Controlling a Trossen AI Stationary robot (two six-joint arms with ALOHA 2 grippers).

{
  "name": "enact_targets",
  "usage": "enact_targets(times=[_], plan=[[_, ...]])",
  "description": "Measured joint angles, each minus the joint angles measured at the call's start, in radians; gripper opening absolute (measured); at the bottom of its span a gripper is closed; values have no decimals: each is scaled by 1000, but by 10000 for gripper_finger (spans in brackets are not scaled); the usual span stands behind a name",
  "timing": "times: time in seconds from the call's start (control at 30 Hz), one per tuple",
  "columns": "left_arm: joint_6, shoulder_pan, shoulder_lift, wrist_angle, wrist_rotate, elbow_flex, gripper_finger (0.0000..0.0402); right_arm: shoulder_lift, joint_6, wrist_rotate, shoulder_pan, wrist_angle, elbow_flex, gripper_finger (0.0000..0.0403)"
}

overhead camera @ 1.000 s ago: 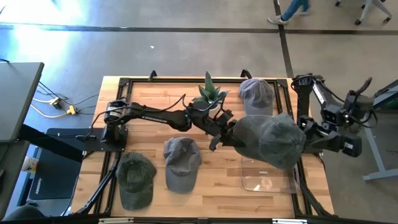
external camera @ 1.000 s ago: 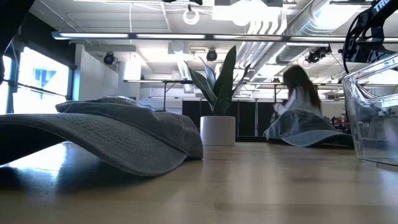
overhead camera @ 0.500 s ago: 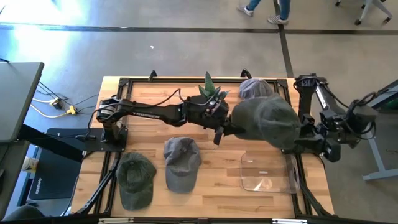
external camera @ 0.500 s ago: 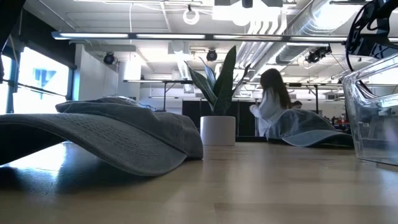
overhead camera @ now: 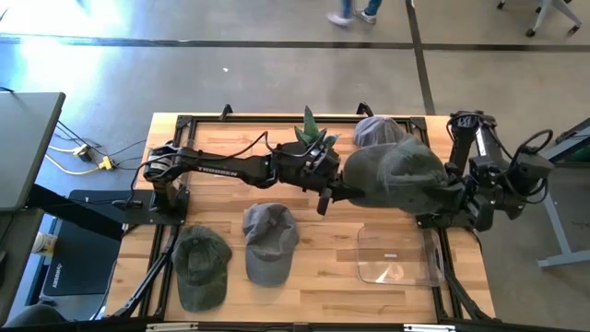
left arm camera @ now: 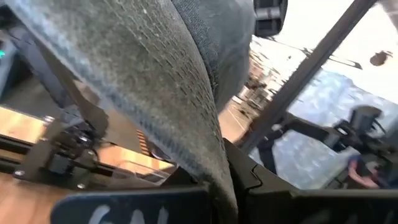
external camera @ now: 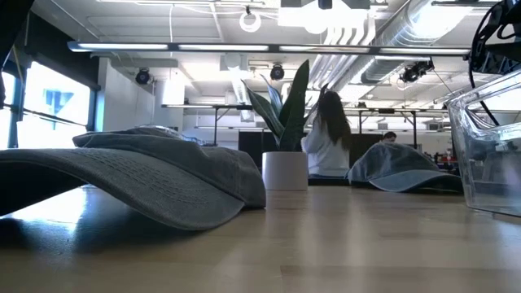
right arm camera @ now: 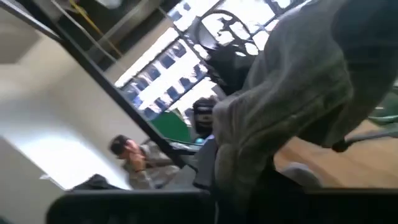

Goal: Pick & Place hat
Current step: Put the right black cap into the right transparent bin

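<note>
In the high view a grey-green hat point(overhead camera: 396, 173) hangs in the air over the table's right half, between my two grippers. At the hat's left side is my left gripper point(overhead camera: 334, 194), shut on it. My right gripper point(overhead camera: 449, 198) is at the hat's right side and is shut on it too. The left wrist view shows the hat's cloth point(left arm camera: 155, 81) across the upper left and middle, and the right wrist view shows it bunched point(right arm camera: 298, 93). The low view does not show this hat. My left gripper pinches the hat's left edge point(left arm camera: 214, 168) between its two fingers, coming level from the table's left. The cloth rises away from the fingers, clear of the table. My right gripper pinches a bunched part of the hat's right side point(right arm camera: 239, 155), coming from the table's right. The hat is lifted clear.
A clear plastic container point(overhead camera: 396, 258) stands near the front right, below the held hat. Another grey hat point(overhead camera: 378, 129) lies at the far right, a third point(overhead camera: 269, 240) in the middle front, and a dark green one point(overhead camera: 201, 266) at the front left. A potted plant point(overhead camera: 312, 138) stands at the far edge.
My left gripper has carried the hat toward the table's far edge, away from above the container. My right gripper has gone toward the table's left, up to the hat's right side, and has taken hold of it.
</note>
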Motion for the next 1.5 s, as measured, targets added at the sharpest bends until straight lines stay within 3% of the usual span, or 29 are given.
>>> enact_targets(times=[0.13, 0.23, 0.4, 0.6, 0.83, 1.13, 1.33, 1.5], plan=[[0, -5, 0, 6, 46, 0, 16, 29, -27, -25, -7, 156, 0, 12], [5, -7, 1, -3, 95, 0, 57, 57, -15, -3, 21, 241, 0, 8], [35, -7, 2, -164, 131, 0, 144, 109, 144, 113, 92, 301, 0, 6], [113, -6, 3, -405, 126, 0, 203, 172, 395, 114, 106, 316, 0, 5], [140, -7, 3, -469, 146, 0, 192, 269, 585, 114, 53, 316, 0, 3], [168, -23, 3, -471, 247, 0, 157, 415, 658, 114, -47, 333, 0, 3], [170, -57, 3, -475, 323, 0, 142, 553, 670, 113, -81, 477, 0, 3], [187, -95, 3, -480, 355, 0, 132, 677, 657, 114, -80, 723, 0, 3]])
